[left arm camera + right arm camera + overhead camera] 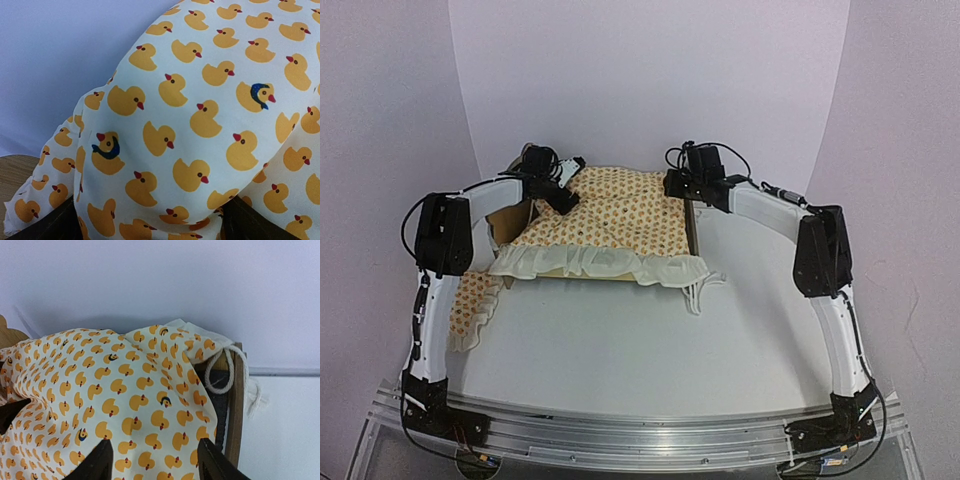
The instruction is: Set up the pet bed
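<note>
The pet bed's light-wood frame (692, 232) stands at mid-table with cream, orange-duck-print bedding (610, 215) draped over it, its ruffle (600, 265) hanging over the front. My left gripper (556, 192) is at the bed's back left corner. In its wrist view the bedding (200, 100) bulges between the wide-apart jaws of the gripper (150, 231). My right gripper (684, 188) is at the back right corner, open just above the bedding (115, 390); its fingers (216, 466) stand beside the side rail (235, 405) and dark grey base (218, 395).
A second ruffled piece of the same print (475, 305) lies at the left, partly under my left arm. White cords (705, 290) trail off the bed's front right corner; a cord loop (220, 375) hangs over the rail. A white backdrop rises behind.
</note>
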Action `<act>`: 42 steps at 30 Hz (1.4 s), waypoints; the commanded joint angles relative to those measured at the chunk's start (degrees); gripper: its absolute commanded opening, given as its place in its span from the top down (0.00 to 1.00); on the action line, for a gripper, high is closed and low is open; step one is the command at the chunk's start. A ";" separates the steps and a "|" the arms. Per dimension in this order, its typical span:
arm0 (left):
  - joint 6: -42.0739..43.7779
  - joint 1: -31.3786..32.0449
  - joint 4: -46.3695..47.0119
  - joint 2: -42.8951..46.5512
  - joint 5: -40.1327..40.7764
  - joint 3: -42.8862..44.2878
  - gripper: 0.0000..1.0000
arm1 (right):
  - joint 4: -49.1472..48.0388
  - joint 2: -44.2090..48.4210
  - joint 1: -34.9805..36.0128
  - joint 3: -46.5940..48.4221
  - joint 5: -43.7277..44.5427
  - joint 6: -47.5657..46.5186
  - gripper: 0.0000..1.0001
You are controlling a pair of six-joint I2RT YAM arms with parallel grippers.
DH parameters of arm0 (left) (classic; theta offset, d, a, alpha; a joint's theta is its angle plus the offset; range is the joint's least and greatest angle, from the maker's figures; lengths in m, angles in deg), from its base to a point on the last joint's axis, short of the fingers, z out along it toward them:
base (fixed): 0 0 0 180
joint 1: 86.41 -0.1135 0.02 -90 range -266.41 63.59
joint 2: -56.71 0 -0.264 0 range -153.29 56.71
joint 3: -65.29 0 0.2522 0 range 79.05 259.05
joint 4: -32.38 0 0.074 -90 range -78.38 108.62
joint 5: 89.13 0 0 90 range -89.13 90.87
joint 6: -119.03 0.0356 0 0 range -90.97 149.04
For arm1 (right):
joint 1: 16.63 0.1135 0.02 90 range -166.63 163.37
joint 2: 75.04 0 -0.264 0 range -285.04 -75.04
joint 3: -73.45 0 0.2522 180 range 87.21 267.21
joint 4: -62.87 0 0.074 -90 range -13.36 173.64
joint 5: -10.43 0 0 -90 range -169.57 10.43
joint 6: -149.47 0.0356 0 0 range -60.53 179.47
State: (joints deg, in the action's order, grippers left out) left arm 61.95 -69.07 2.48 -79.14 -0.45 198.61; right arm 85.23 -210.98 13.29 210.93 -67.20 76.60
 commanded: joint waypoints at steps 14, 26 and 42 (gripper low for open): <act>2.63 0.21 -16.39 22.57 -20.35 -2.94 0.00 | 12.82 47.23 -1.85 -50.84 -25.10 -0.03 0.43; 16.14 18.30 -15.64 35.13 -23.90 -31.79 0.09 | -13.52 44.82 -1.73 -71.52 -35.00 4.07 0.51; 17.31 25.26 -9.03 27.41 -21.26 -31.39 0.11 | -23.68 34.38 -0.94 -72.83 -30.76 7.51 0.64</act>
State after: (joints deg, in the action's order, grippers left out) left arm 80.77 -45.55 -9.87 -49.68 -20.04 164.13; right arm 68.63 -173.66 11.53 137.95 -98.74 81.66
